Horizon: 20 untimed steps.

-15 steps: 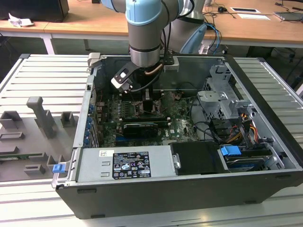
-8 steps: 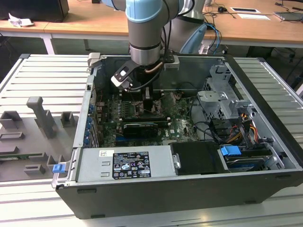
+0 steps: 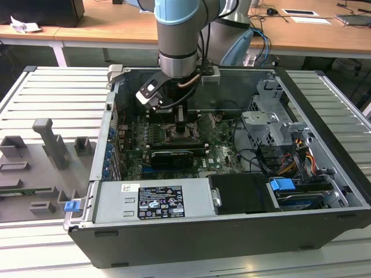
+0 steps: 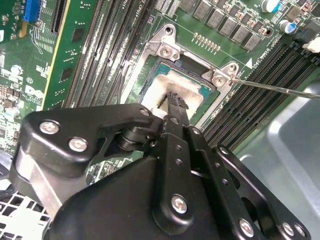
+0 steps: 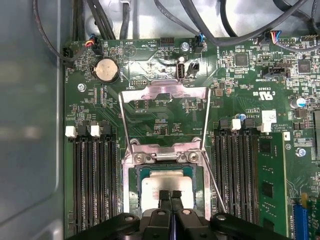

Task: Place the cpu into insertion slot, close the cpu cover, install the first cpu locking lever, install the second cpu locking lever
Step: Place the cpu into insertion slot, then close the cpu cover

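Right, tool point(image 5: 170, 196) was pinched fully closed with nothing gripped, tips at the top of the cpu point(image 5: 162, 182); couldn't tell if they touched it. Cpu sat in the insertion slot point(image 5: 131, 187). Black memory slots point(image 5: 92, 185) flanked the socket closely on both sides. A thin lever wire point(image 5: 212, 180) ran along one side of the slot, just beside the tool. Beyond, the cpu cover point(image 5: 165, 92) stood open, bare board showing through its window. Farther off, cables point(image 5: 102, 22) crossed the board edge. Grey case wall point(image 5: 30, 125) bounded one flank.
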{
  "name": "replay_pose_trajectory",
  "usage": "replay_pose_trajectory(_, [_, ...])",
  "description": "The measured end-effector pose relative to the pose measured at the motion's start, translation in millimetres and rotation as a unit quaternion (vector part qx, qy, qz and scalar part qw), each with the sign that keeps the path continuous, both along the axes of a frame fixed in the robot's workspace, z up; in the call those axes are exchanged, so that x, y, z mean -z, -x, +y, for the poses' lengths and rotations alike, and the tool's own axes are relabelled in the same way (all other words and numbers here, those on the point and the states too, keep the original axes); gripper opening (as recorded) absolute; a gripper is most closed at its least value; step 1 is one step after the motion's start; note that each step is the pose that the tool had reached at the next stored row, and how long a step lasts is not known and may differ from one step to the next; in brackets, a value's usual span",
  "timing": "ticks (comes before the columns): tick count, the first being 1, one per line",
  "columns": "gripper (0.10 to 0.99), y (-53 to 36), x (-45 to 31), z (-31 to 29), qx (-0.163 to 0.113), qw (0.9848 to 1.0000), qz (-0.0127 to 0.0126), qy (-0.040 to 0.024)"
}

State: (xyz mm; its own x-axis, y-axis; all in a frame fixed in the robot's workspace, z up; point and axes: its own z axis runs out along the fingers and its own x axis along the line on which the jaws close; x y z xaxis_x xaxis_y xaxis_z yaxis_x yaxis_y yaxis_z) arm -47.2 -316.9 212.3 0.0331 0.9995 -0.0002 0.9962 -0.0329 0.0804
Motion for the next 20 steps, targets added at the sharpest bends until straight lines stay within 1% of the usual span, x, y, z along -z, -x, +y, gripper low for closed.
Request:
replay_pose_trajectory(2, [0.106, 0.0, -1.8, 0.0, 0.000, 1.0000, 0.0000, 0.0000])
replay_pose_trajectory(7, [0.106, 0.0, -2.9, 0.0, 0.000, 1.0000, 0.0001, 0.0002])
replay_pose_trajectory(9, [0.106, -0.1, -4.5, 0.0, 0.000, 1.0000, 0.0004, 0.0001])
replay_pose_trajectory(10, [0.106, -0.4, -4.7, 0.0, 0.000, 1.0000, 0.0007, 0.0000])
replay_pose_trajectory(17, [0.106, -7.6, -5.1, 0.0, 0.000, 1.0000, 0.0054, 0.0002])
replay_pose_trajectory(20, [0.106, -7.7, -9.3, 0.0, 0.000, 1.0000, 0.0056, 0.0001])
